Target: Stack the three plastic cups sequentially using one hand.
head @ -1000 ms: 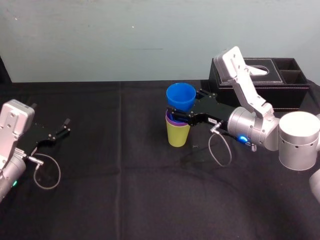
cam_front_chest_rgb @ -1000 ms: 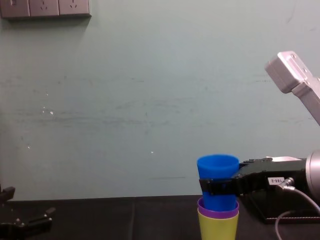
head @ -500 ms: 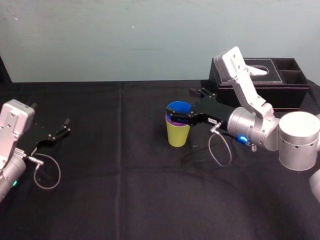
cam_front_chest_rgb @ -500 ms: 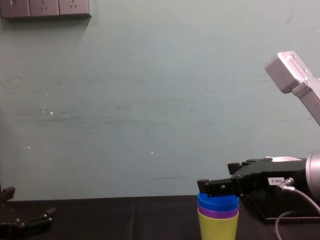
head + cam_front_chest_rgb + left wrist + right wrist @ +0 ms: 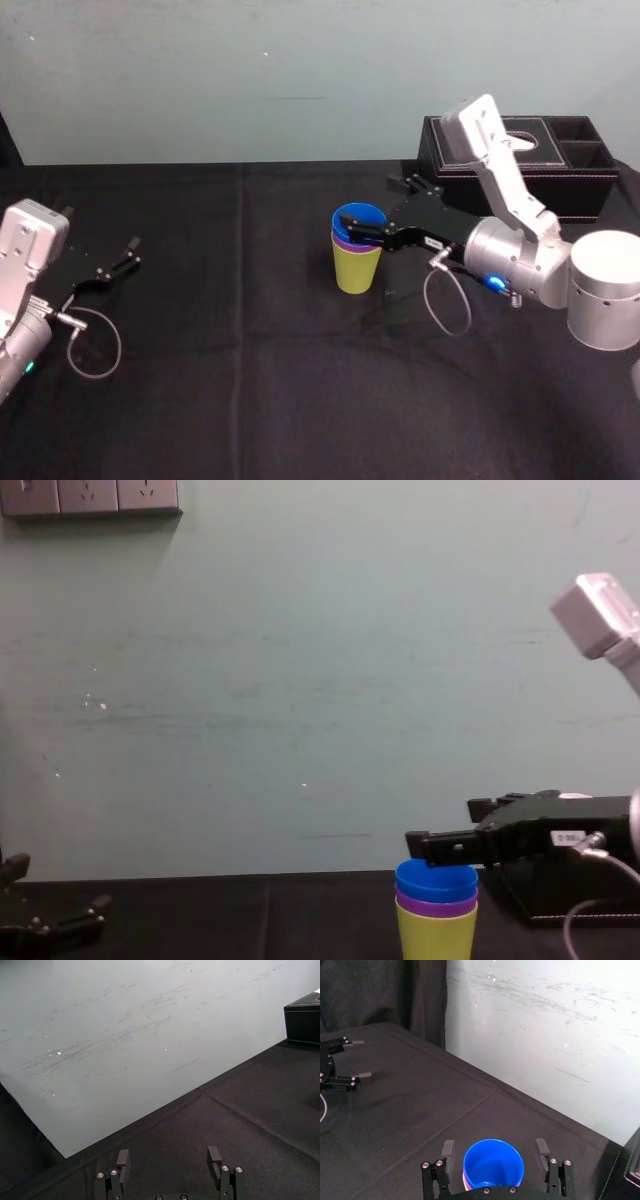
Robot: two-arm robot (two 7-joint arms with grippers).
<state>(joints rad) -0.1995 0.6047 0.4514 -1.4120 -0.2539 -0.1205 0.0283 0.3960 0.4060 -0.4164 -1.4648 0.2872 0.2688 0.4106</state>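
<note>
Your right gripper (image 5: pixel 494 1144) has its jaws spread wide and touching nothing. The smooth blue tapered plastic cup (image 5: pixel 493 1166) sits between them with a gap on each side, its rim just below the fingers. It is nested in the purple plastic cup (image 5: pixel 342 241), which sits inside the yellow-green plastic cup (image 5: pixel 356 270), upright mid-way across the black-clothed worktop (image 5: pixel 250 400). Your left gripper (image 5: pixel 130 253) rests near the left edge, its jaws apart.

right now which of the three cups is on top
The blue cup: its rim stands highest, nested in the purple cup, which sits in the yellow-green cup.
</note>
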